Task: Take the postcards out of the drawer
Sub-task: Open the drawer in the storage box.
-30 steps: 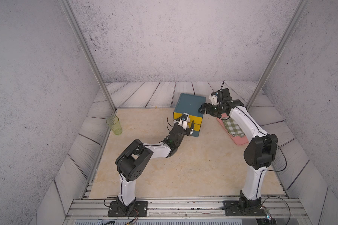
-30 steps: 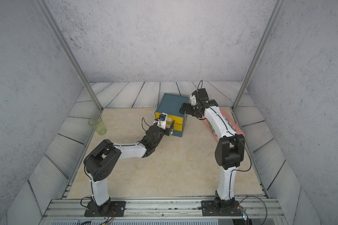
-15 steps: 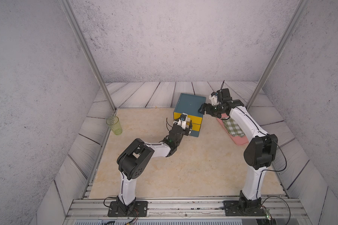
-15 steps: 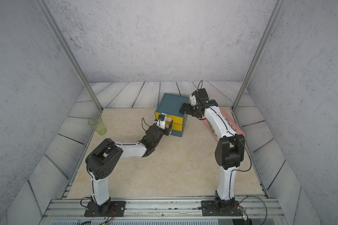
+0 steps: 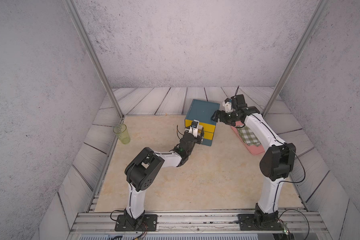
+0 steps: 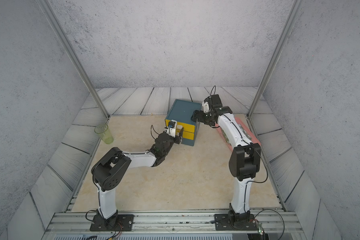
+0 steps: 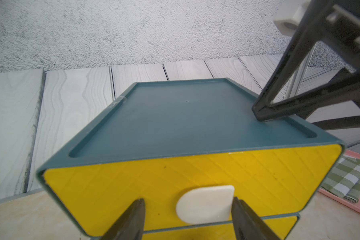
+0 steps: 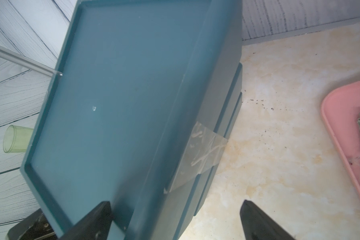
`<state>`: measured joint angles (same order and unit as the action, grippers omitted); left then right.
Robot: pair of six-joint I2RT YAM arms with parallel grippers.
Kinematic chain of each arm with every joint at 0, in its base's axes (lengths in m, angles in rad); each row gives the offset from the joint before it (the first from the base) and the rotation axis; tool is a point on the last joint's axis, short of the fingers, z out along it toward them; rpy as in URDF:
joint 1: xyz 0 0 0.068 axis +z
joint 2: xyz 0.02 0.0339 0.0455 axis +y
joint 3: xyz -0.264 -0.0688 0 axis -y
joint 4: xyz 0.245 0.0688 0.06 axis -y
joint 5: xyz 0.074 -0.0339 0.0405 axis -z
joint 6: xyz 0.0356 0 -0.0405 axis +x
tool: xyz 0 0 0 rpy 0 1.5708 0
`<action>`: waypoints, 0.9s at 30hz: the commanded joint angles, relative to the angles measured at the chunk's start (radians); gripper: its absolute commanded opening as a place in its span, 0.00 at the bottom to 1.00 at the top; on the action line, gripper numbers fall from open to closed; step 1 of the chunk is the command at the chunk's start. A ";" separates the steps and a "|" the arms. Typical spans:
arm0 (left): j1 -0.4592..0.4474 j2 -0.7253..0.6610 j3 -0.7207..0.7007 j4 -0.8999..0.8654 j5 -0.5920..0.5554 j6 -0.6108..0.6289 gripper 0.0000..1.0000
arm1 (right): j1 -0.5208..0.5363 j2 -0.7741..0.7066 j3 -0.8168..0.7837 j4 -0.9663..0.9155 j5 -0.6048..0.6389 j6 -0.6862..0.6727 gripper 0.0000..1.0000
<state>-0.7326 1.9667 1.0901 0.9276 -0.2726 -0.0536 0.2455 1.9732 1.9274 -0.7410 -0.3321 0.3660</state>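
A teal drawer unit (image 5: 203, 110) with two yellow drawer fronts stands at the back of the table, and both drawers are closed. The postcards are hidden. My left gripper (image 7: 188, 200) is open at the top drawer (image 7: 175, 176), its fingers straddling the white handle (image 7: 205, 204). One finger touches the handle's edge and the other stands apart from it. In both top views it sits at the unit's front (image 5: 200, 131) (image 6: 180, 133). My right gripper (image 8: 176, 203) is open across the unit's right top edge, with one fingertip (image 7: 262, 112) on the teal top and the other outside over the table.
A pink tray (image 5: 255, 150) holding a green-checked cloth (image 5: 248, 135) lies right of the unit, under my right arm. A green plastic cup (image 5: 122, 134) stands at the table's left edge by a metal post. Clear tape (image 8: 204, 153) is stuck on the unit's side.
My left gripper has moved closer to the top drawer's front and its jaws have narrowed around the handle. The right arm has not moved.
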 commanded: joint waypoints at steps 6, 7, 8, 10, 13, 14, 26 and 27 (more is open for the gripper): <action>0.002 0.030 0.036 0.037 0.050 -0.009 0.67 | 0.007 0.050 -0.025 -0.051 -0.017 -0.009 1.00; 0.002 0.032 0.037 0.036 0.057 -0.009 0.67 | 0.008 0.049 -0.026 -0.051 -0.018 -0.011 1.00; 0.002 0.033 0.040 0.038 0.062 -0.009 0.66 | 0.007 0.049 -0.027 -0.052 -0.018 -0.010 1.00; 0.002 0.037 0.039 0.041 0.073 -0.009 0.64 | 0.007 0.046 -0.031 -0.052 -0.018 -0.014 1.00; 0.002 0.036 0.036 0.045 0.088 -0.012 0.60 | 0.008 0.046 -0.036 -0.052 -0.014 -0.017 1.00; 0.002 0.034 0.034 0.046 0.091 -0.012 0.59 | 0.007 0.045 -0.037 -0.052 -0.013 -0.017 1.00; 0.002 0.021 -0.003 0.073 0.072 -0.006 0.48 | 0.007 0.050 -0.040 -0.052 -0.019 -0.017 1.00; 0.002 0.018 -0.007 0.073 0.072 -0.009 0.46 | 0.007 0.049 -0.042 -0.051 -0.019 -0.016 1.00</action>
<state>-0.7288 1.9850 1.0969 0.9630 -0.2188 -0.0578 0.2455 1.9732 1.9171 -0.7277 -0.3492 0.3660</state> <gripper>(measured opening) 0.467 0.997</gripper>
